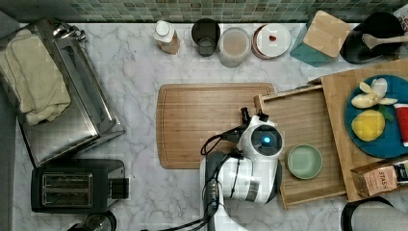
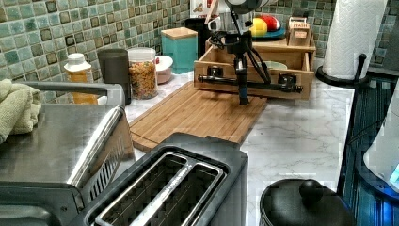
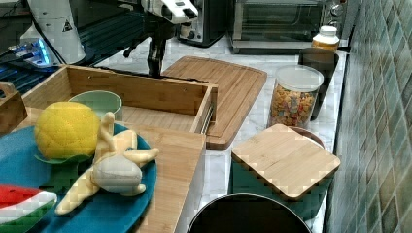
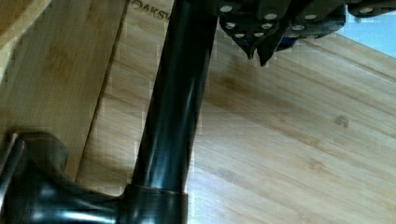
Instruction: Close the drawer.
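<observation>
The bamboo drawer (image 1: pixel 300 115) stands pulled out of the box unit toward the top view's left, with a green bowl (image 1: pixel 304 161) inside it. A dark bar handle (image 2: pixel 268 85) runs across its front panel (image 2: pixel 254 74). My gripper (image 2: pixel 243 96) hangs upright just in front of that handle, over the cutting board (image 1: pixel 207 125), fingers shut and holding nothing. In the wrist view the handle bar (image 4: pixel 175 93) passes close beside the gripper (image 4: pixel 259 50), whose tips meet. The right view shows the gripper (image 3: pixel 155 68) behind the drawer's front wall (image 3: pixel 141 92).
The box unit's top (image 1: pixel 339 96) carries a blue plate of toy fruit (image 1: pixel 377 115) and a tea box (image 1: pixel 380 180). Jars and a teal canister (image 1: pixel 320 38) line the back wall. A toaster (image 1: pixel 72 185) and toaster oven (image 1: pixel 62 91) stand at the top view's left.
</observation>
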